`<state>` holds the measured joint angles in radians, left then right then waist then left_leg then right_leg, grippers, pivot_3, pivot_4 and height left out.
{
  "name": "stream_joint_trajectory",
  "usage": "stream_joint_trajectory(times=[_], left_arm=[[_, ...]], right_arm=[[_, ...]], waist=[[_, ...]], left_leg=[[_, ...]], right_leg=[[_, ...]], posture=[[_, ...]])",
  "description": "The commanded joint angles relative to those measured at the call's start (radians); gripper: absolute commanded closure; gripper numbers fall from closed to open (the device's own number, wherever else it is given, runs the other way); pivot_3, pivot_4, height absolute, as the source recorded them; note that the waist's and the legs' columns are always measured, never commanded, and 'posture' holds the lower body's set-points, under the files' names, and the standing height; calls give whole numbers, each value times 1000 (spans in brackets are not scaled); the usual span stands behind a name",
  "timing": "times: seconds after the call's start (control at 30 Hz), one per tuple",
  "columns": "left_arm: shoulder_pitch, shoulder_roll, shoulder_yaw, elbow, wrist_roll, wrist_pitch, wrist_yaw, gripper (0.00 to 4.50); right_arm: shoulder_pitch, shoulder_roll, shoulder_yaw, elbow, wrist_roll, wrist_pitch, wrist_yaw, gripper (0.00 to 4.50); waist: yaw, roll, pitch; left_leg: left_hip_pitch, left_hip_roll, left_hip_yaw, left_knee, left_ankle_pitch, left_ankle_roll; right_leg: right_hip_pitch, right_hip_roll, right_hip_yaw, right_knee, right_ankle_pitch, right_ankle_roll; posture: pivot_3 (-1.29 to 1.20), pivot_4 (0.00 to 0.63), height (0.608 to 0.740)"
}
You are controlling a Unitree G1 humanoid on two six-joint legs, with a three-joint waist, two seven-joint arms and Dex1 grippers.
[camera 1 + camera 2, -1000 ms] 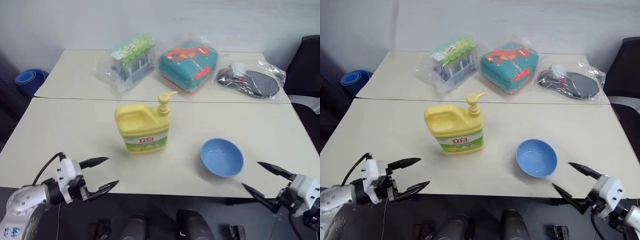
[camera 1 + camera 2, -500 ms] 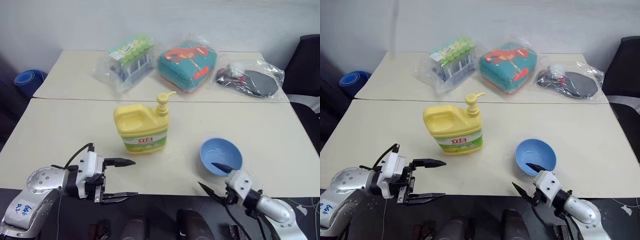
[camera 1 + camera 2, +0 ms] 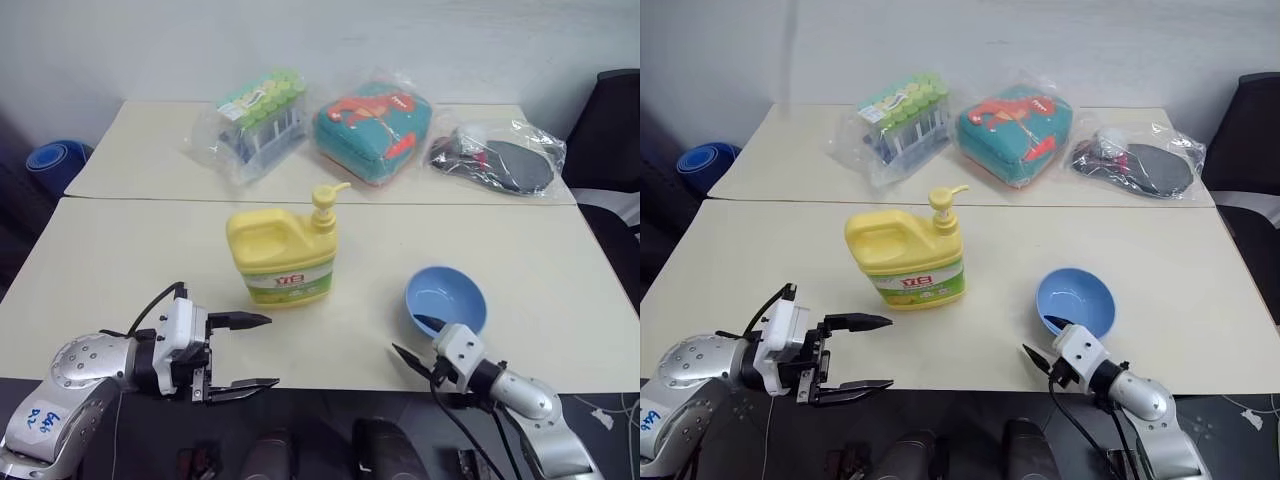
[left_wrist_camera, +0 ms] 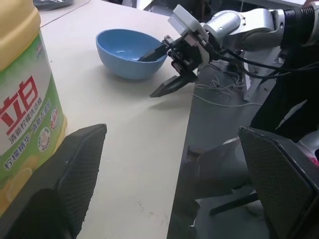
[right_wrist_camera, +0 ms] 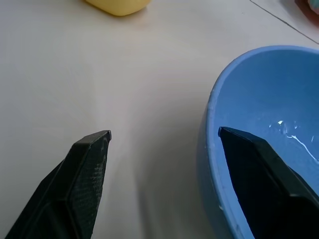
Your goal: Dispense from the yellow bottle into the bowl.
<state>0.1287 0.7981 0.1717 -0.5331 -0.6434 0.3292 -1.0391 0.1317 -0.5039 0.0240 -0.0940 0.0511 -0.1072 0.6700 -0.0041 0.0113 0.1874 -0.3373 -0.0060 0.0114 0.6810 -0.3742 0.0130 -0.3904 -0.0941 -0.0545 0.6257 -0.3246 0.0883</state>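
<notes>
At the lower left of the head view the left hand [image 3: 245,352] hangs at the desk [image 3: 120,270] edge, fingers spread wide, pointing toward frame right. Just above and right of it, at centre, the yellow bottle [image 3: 283,253] stands upright, long axis vertical, label facing the camera, its pump spout [image 3: 339,187] aimed to the upper right. Well to the right, the blue bowl [image 3: 446,298] sits open side up near the desk's front edge. The right hand [image 3: 418,340], lower right, is spread across the bowl's near rim: one finger [image 5: 264,169] inside the bowl, the other [image 5: 82,169] outside over the desk. Three plastic-wrapped packs lie along the top.
</notes>
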Motion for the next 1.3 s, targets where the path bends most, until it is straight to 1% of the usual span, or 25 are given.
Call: stream_joint_trajectory(times=[0.03,0.1,0.17,0.23,0.3,0.33,0.37,0.57,0.73,0.83,0.87,1.07,1.2,1.27,1.3], left_arm=[[-15,-9,36,-25,-40,12,17,0],[-18,-10,35,-26,-41,16,20,0],[-17,-13,30,-27,-37,16,22,0],[-18,-17,27,-26,-33,16,25,0],[-15,-20,27,-30,-33,16,28,0],[-13,-20,28,-31,-33,16,28,0],[-11,-21,29,-33,-33,16,29,0],[-8,-18,36,-29,-31,15,30,0],[-11,-25,23,-30,-28,13,36,0],[-27,-29,13,-24,-26,13,38,0],[-34,-30,12,-22,-27,15,39,0],[-50,-30,33,-19,-35,23,49,0],[-49,-34,68,-33,-74,50,72,0],[-53,-28,89,-48,-108,76,85,0],[-57,-15,106,-65,-147,106,89,0]], right_arm=[[-8,-26,-11,-29,9,2,10,1263],[-15,-35,-11,-35,19,8,22,1263],[-10,-36,-11,-49,72,60,54,1263],[-10,-40,-10,-58,93,101,67,1263],[-12,-41,-20,-66,77,107,41,546],[-12,-41,-24,-71,71,113,32,355],[-13,-42,-26,-75,66,113,25,43],[5,-53,-64,-139,80,125,2,16],[8,-75,-84,-150,95,197,12,16],[-3,-82,-79,-141,101,232,27,530],[-7,-86,-74,-138,101,239,36,801],[-32,-84,-64,-119,104,244,59,2971],[-52,-93,-65,-114,97,225,74,4442],[-71,-106,-69,-117,102,225,91,4442],[-95,-127,-69,-125,105,217,116,4442]], waist=[[1,0,0],[2,0,0],[1,0,0],[1,0,0],[1,0,0],[1,0,0],[1,0,0],[1,0,0],[2,0,0],[2,0,0],[2,0,0],[0,0,0],[1,0,0],[1,-1,0],[0,-1,0]], left_leg=[[0,0,0,0,0,0],[0,0,0,0,0,0],[0,0,0,0,0,0],[0,0,0,0,0,0],[0,0,0,0,0,0],[0,0,0,0,0,0],[0,0,0,0,0,0],[0,0,0,0,0,0],[0,0,0,0,0,0],[0,0,0,0,0,0],[0,0,0,0,0,0],[0,0,0,0,0,0],[0,0,0,0,0,0],[0,0,0,0,0,0],[0,0,0,0,0,0]], right_leg=[[0,0,0,0,0,0],[0,0,0,0,0,0],[0,0,0,0,0,0],[0,0,0,0,0,0],[0,0,0,0,0,0],[0,0,0,0,0,0],[0,0,0,0,0,0],[0,0,0,0,0,0],[0,0,0,0,0,0],[0,0,0,0,0,0],[0,0,0,0,0,0],[0,1,0,0,0,0],[0,0,0,0,0,0],[0,0,0,0,0,0],[0,0,0,0,0,0]], posture=[[0,150,740],[0,150,740],[0,150,740],[0,150,740],[0,150,740],[0,150,740],[0,150,740],[0,150,740],[0,150,740],[0,150,740],[0,150,740],[0,150,740],[0,150,740],[0,150,740],[0,150,740]])
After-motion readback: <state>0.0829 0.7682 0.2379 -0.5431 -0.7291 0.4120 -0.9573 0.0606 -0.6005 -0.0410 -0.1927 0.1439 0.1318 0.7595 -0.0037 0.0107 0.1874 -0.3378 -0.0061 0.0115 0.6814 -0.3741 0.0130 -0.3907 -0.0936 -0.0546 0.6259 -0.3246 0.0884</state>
